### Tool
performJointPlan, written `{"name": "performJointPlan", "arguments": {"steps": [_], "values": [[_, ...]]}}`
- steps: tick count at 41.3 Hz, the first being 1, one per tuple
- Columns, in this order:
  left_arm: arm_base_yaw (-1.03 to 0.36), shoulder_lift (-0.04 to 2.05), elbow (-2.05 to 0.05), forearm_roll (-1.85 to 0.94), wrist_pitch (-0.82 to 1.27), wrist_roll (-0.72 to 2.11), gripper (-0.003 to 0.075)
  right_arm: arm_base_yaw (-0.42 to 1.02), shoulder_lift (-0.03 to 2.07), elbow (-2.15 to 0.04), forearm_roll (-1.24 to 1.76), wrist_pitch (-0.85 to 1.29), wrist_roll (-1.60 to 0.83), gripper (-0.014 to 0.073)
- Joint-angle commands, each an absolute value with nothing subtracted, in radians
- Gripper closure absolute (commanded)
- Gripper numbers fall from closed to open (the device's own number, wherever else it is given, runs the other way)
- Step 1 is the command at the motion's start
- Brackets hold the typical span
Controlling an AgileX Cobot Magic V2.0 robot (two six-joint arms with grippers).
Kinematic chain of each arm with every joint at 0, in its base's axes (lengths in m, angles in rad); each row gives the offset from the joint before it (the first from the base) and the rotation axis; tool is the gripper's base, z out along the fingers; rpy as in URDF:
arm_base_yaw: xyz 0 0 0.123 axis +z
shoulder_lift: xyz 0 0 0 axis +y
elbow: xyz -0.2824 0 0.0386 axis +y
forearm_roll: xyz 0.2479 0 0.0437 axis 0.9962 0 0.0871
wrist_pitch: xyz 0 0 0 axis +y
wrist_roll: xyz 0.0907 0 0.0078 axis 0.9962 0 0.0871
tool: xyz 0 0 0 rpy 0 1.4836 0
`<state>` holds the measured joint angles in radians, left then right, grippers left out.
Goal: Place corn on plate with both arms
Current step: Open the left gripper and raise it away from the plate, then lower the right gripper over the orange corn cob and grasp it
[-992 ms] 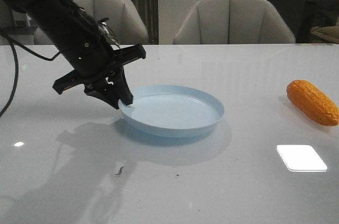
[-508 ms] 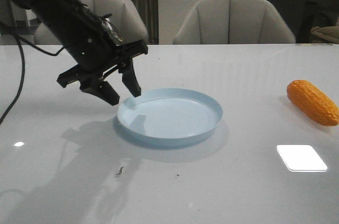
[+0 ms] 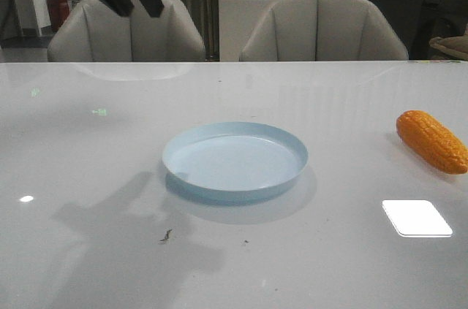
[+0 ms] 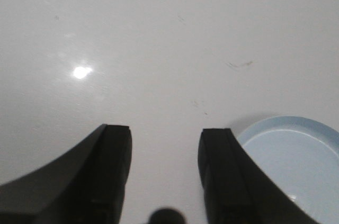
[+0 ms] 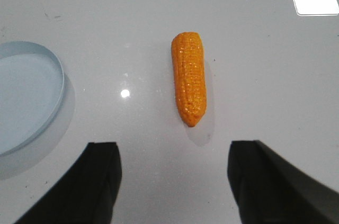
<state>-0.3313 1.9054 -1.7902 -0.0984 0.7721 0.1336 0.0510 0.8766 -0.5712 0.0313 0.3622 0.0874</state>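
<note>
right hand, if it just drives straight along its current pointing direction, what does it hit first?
Most likely the corn: it lies centred ahead of the open right hand, nothing between them. The plate sits off to one side, outside that line. Depth is unclear; it may meet the table first.

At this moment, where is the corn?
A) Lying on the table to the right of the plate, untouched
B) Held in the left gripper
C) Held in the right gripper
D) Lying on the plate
A. In the front view the corn lies on the table apart from the empty plate, and the right gripper is open above it, holding nothing.
</note>
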Motion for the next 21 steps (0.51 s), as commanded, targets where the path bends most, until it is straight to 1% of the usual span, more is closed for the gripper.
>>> {"name": "performJointPlan", "arguments": {"steps": [1, 5, 9, 14, 21], "values": [[-0.299, 1.78, -1.827, -0.046, 0.695, 0.135, 0.0344, 0.048, 0.873, -0.603, 0.035, 0.316, 0.101, 0.0053], [-0.256, 1.732, -1.813, -0.046, 0.661, 0.133, 0.0344, 0.043, 0.883, -0.608, 0.035, 0.33, 0.139, 0.0053], [-0.212, 1.669, -1.747, -0.046, 0.623, 0.133, 0.0344, 0.024, 0.923, -0.634, 0.032, 0.332, 0.149, 0.0053], [-0.164, 1.577, -1.59, -0.046, 0.53, 0.133, 0.0344, 0.005, 1.008, -0.719, 0.0, 0.366, 0.149, 0.0053], [-0.12, 1.421, -1.298, -0.087, 0.38, 0.131, 0.0344, 0.003, 1.187, -0.906, -0.037, 0.44, 0.149, 0.0053]]}}
